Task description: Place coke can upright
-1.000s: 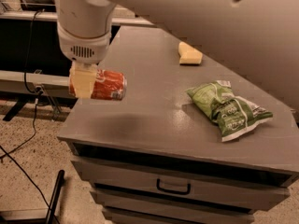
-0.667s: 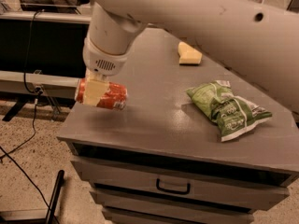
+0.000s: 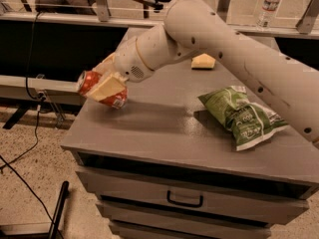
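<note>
The coke can [image 3: 93, 85], red-orange with a silver end, is held tilted, close to lying on its side, above the left edge of the grey cabinet top [image 3: 164, 128]. My gripper [image 3: 103, 81] is shut on the coke can, with one cream-coloured finger [image 3: 105, 87] lying across the can's front. The white arm reaches in from the upper right. The can's silver top points to the upper left. The can hangs a little above the surface and does not touch it.
A green-and-white snack bag [image 3: 241, 116] lies on the right of the cabinet top. A yellow sponge-like block [image 3: 203, 61] sits at the back. Drawers [image 3: 185, 199] are below the top. A water bottle [image 3: 269, 4] stands on the far ledge. Cables run on the floor at left.
The arm has swung so it now reaches in from the right, and the can in the gripper has turned from lying level to a tilted pose, staying near the cabinet's left edge.
</note>
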Available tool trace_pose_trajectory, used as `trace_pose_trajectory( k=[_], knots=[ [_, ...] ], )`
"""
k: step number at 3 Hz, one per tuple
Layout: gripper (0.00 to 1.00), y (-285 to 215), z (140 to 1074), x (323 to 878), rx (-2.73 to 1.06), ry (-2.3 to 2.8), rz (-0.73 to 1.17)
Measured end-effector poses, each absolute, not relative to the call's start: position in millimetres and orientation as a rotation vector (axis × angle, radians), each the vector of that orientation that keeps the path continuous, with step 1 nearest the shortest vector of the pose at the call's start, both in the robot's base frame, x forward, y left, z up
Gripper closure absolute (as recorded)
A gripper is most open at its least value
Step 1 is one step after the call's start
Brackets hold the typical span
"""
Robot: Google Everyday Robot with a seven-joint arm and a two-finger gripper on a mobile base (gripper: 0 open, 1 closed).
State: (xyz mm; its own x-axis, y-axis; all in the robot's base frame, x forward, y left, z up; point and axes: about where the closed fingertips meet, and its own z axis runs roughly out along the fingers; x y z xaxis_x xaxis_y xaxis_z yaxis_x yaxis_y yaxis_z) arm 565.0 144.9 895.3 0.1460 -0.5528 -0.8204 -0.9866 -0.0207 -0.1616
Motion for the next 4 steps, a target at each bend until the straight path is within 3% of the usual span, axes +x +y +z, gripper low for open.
trace_pose_trajectory(
  k=[4],
  knots=[
    [1.0,127.8,944.2,561.8,-1.478,1.328,0.864]
  ],
)
